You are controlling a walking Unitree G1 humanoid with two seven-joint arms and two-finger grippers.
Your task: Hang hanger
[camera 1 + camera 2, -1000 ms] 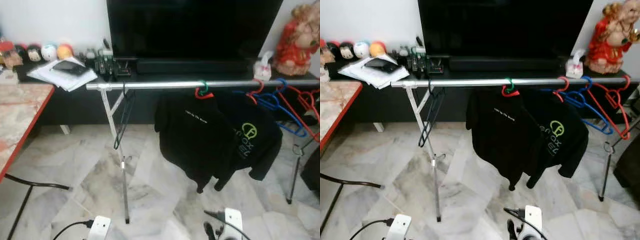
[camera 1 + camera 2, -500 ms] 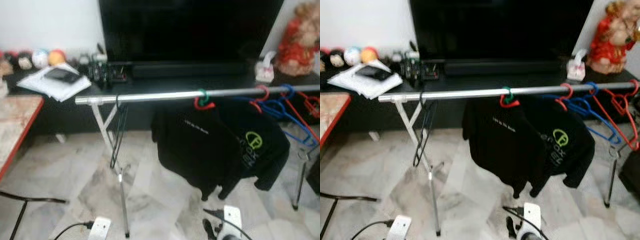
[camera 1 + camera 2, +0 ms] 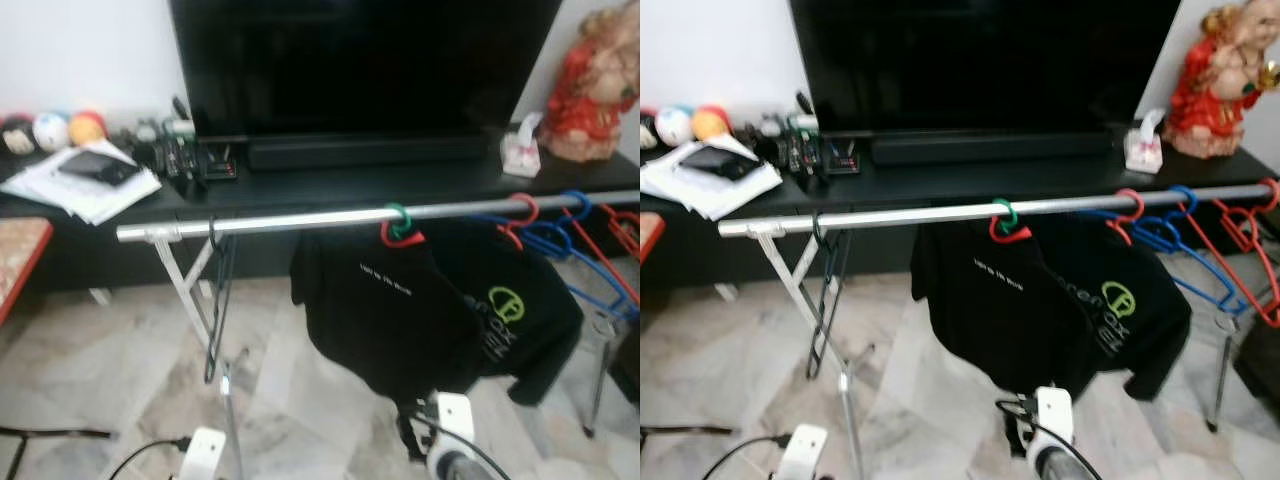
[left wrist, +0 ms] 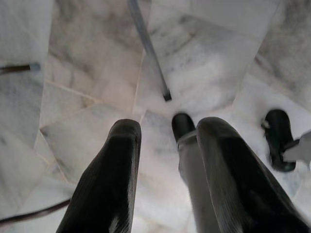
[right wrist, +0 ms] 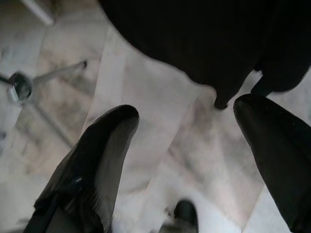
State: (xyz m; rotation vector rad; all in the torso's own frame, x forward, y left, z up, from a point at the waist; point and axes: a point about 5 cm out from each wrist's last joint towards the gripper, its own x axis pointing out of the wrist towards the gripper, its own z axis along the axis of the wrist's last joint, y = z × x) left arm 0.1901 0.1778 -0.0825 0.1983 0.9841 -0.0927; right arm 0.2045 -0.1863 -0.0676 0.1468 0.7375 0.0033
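Observation:
A silver clothes rail (image 3: 330, 216) runs across in front of me. An empty black hanger (image 3: 218, 300) hangs near its left end, by the crossed legs. Two black shirts (image 3: 400, 310) hang mid-rail from a green and a red hook (image 3: 400, 222). Empty red and blue hangers (image 3: 565, 235) crowd the right end. My left gripper (image 4: 167, 128) hangs low over the marble floor, open and holding nothing. My right gripper (image 5: 187, 109) is open too, fingers wide apart, below the shirts' hems (image 5: 214, 53). Both wrists show low in the eye views, left (image 3: 203, 455) and right (image 3: 450, 440).
Behind the rail stand a black TV cabinet (image 3: 330, 185), a large TV (image 3: 360, 60), a red figurine (image 3: 595, 85) and papers (image 3: 85, 180). A red-edged table (image 3: 15, 265) is at the left. A rack leg (image 4: 148, 48) and black cables (image 3: 60, 435) cross the floor.
The whole picture has shifted left and down, so the camera has moved; the rail and TV look nearer. My right wrist shows higher, before the shirts. The hangers hang as before.

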